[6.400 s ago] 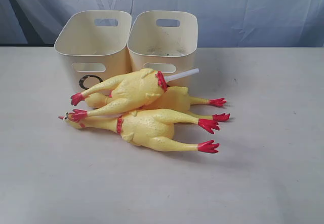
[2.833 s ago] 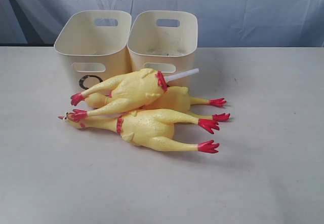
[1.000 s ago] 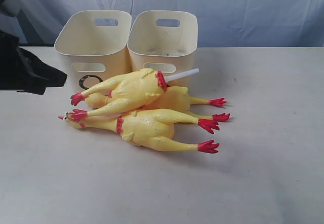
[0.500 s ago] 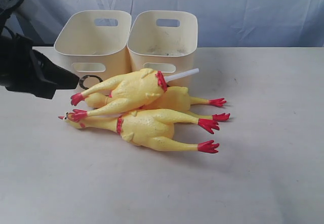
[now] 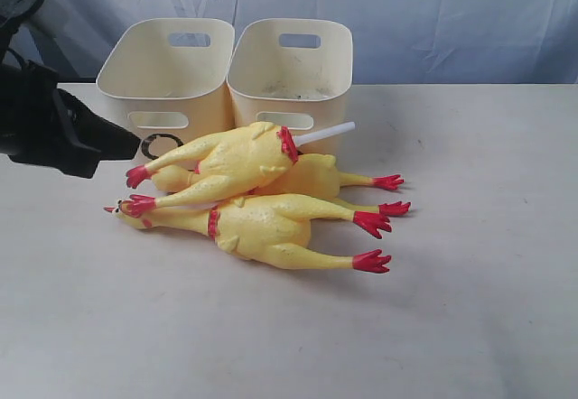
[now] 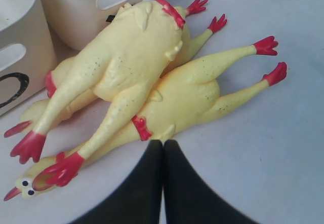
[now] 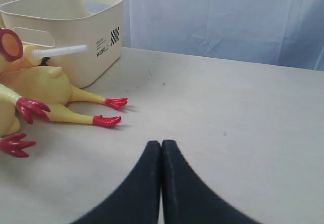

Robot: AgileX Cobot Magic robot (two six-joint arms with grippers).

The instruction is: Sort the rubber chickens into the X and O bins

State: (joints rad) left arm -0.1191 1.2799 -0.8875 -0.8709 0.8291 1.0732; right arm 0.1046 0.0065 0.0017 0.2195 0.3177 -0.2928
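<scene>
Three chickens point(image 5: 262, 223) lie piled on the table point(image 5: 470, 309) against two bins, the headless chicken point(image 5: 237, 158) on top. Left bin point(image 5: 161, 78) shows an O; right bin point(image 5: 289, 69) probably X, mark hidden. Left gripper point(image 6: 163, 144) beside the pile and right gripper point(image 7: 161, 144) are both closed tight, empty.

- You had a pale, off-white table point(image 5: 488, 318) filling the foreground, matte and faintly speckled.
- Behind it you had a wrinkled light-blue cloth backdrop point(image 5: 452, 20) hanging across the whole rear.
- Your light was soft and even, and shadows on the tabletop were faint.
</scene>
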